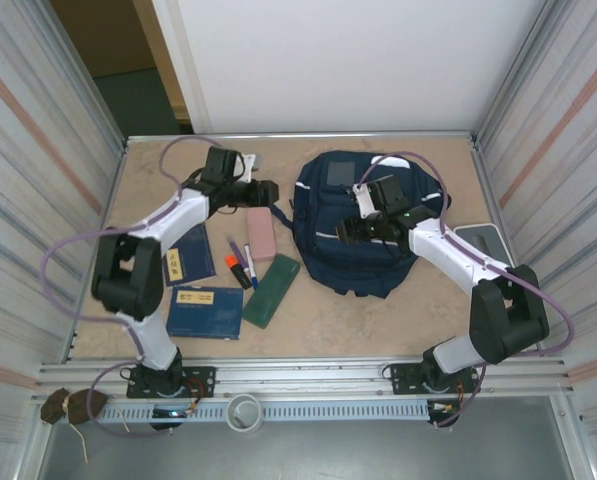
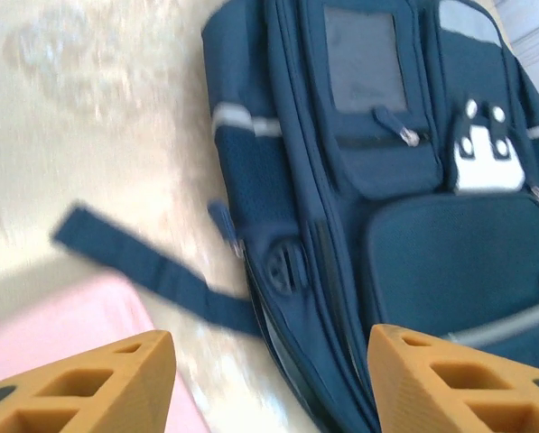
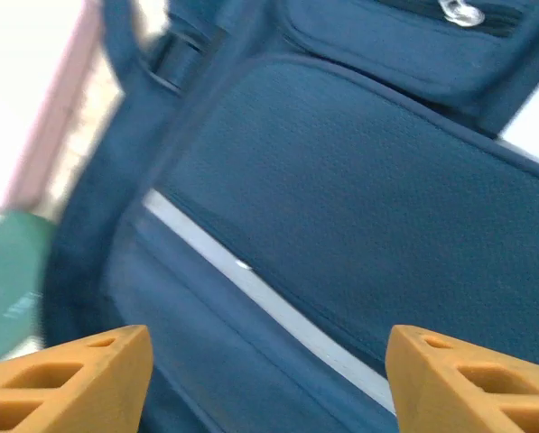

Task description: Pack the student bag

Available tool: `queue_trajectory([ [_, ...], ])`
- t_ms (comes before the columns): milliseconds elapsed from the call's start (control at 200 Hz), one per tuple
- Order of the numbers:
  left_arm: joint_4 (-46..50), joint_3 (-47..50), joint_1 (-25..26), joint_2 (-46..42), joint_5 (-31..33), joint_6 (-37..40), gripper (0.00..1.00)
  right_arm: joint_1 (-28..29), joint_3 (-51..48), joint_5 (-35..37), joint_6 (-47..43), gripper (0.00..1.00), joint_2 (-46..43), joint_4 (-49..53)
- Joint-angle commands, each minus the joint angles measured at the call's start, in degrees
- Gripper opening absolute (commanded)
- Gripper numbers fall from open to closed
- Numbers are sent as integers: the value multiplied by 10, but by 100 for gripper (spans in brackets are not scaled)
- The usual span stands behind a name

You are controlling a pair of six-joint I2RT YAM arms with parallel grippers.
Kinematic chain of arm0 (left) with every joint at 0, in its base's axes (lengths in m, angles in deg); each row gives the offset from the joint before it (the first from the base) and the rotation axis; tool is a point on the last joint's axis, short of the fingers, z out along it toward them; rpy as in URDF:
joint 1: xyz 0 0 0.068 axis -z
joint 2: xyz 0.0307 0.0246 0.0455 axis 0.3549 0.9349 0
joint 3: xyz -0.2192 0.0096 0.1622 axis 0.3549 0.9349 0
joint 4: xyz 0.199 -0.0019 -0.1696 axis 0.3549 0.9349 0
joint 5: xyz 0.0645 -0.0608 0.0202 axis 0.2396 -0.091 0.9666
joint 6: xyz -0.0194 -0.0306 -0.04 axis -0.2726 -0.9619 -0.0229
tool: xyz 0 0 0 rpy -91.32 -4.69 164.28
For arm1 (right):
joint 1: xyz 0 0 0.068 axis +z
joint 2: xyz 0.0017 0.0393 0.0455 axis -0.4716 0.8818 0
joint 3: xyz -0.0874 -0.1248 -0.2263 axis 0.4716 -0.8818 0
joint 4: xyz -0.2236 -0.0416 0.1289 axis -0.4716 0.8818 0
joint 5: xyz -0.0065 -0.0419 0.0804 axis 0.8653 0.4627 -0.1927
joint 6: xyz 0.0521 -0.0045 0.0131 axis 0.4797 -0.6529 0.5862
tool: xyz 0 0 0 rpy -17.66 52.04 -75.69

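The large navy fabric backpack [image 1: 328, 255] lies flat on the desk [image 1: 318, 320], its middle hidden under the right arm [image 1: 448, 250]. The left end effector [image 2: 269, 379] gapes empty near a loose side strap [image 2: 152, 271]; the right end effector [image 3: 269, 374] gapes likewise above a blurred light stripe [image 3: 269, 302].

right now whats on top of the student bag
The right gripper hangs over the student bag, jaws open and empty. No loose item lies on it. Its zips look closed, so the inside is hidden.

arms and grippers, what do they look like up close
The left arm and right arm have white links with black joints and bases. A lilac cable loops along each. The fingers are orange-tan wedges with angular cut-outs.
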Motion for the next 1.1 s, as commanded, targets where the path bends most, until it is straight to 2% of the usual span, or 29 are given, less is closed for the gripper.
queue_trajectory([
  [0,-34,65,14,-72,3,-40,60,38,22,86,-79,75,18,72],
  [70,-31,99,18,-105,9,-39,61,54,29,91,-108,78,37,90],
  [155,-29,131,22,-136,17,-39,62,71,40,100,-139,87,57,110],
  [210,-27,145,22,-149,21,-41,62,79,44,114,-152,90,67,119],
  [346,-27,158,25,-159,21,-38,63,90,63,149,-176,92,102,130],
  [486,-25,166,35,-162,22,-33,63,94,80,189,-197,88,146,120],
  [556,-23,173,40,-164,23,-31,64,94,91,193,-202,76,165,113],
  [676,-22,195,44,-179,28,-33,64,94,111,170,-198,39,178,106],
  [842,-23,231,44,-219,35,-46,65,78,150,73,-120,3,140,109],
  [867,-26,236,45,-227,33,-49,67,74,159,62,-104,0,134,112],
  [972,-38,246,54,-241,17,-66,71,52,208,9,-42,0,118,133],
  [1092,-47,234,90,-227,10,-85,77,6,251,-69,24,0,105,155],
])
